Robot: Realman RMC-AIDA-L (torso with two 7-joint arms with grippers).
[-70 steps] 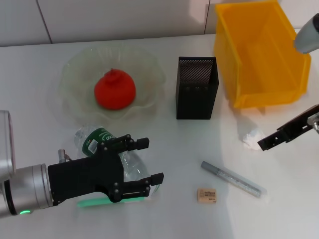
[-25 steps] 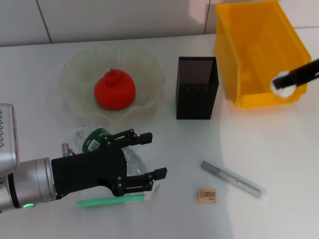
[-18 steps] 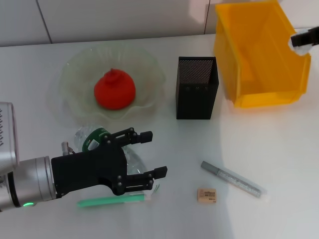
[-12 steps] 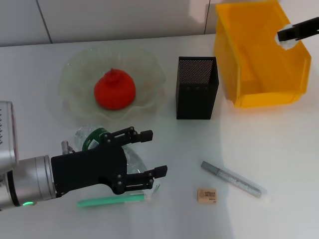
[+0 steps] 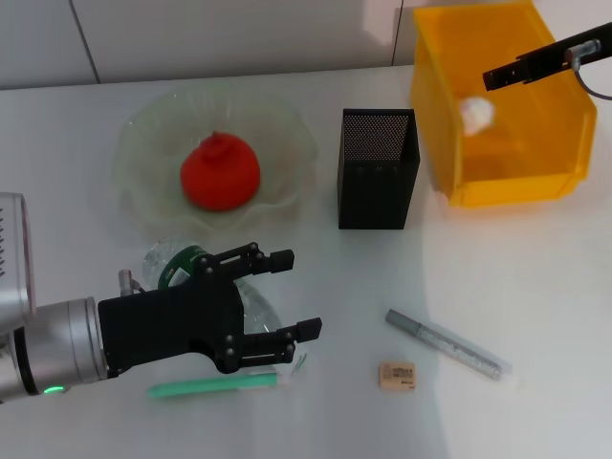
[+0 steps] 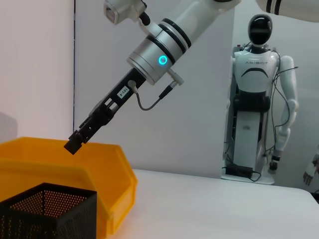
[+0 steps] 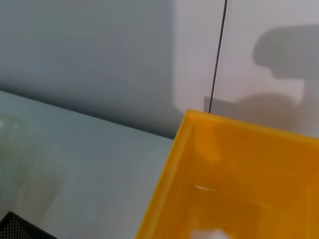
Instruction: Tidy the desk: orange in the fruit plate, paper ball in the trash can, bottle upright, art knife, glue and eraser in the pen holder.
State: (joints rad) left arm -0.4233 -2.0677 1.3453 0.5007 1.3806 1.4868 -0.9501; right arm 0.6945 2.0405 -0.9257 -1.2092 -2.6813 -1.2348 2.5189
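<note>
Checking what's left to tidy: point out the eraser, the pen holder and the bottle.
eraser [image 5: 397, 374], head view, middle of its top face.
pen holder [image 5: 377, 196], head view, front mesh wall.
bottle [image 5: 179, 267], head view, green label.

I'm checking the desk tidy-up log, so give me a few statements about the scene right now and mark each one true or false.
1. The orange sits in the fruit plate. True.
2. The paper ball lies on the table beside the eraser. False: it is inside the trash can, below the right gripper.
3. The bottle stands upright. False: it lies on its side, with the left gripper open around it.
4. The eraser is in the pen holder. False: it lies on the table, near a grey pen-like tool.
5. A green stick lies on the table by the left gripper. True.
</note>
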